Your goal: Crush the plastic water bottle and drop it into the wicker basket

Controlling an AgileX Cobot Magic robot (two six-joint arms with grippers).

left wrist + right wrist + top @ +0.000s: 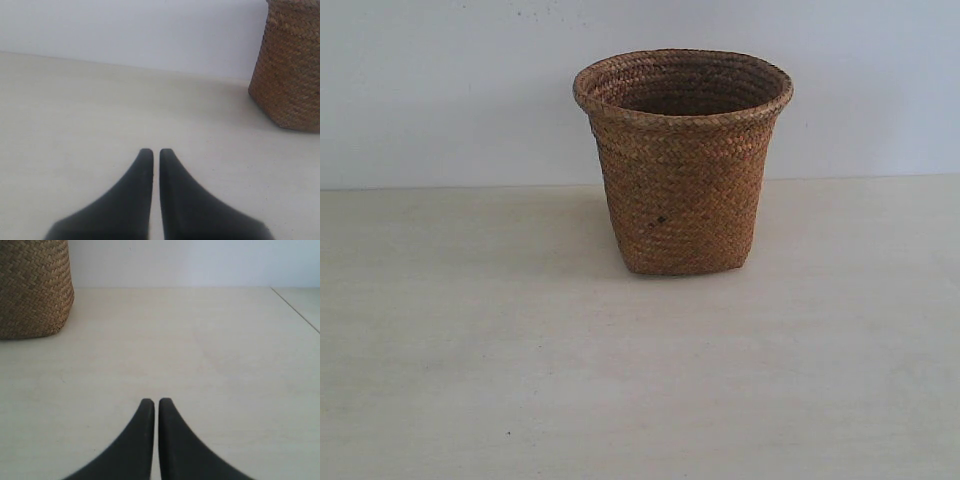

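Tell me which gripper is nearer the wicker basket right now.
Left, it seems, slightly. The left gripper has the wicker basket ahead and to one side, apart; from the right gripper the basket sits farther ahead, also untouched.

The table is big, flat and pale, a creamy white colour. At the back it meets a plain white wall. One thing stands right on the table: a brown wicker basket. It stands upright on its flat bottom, near the back of the table and close to the wall, about in the middle from side to side. Its round top is wide and its bottom is smaller. It has a small dark spot on its side. A soft shadow lies on the table beside the basket. The right wrist view shows a thin line running across the table, well apart from the basket.
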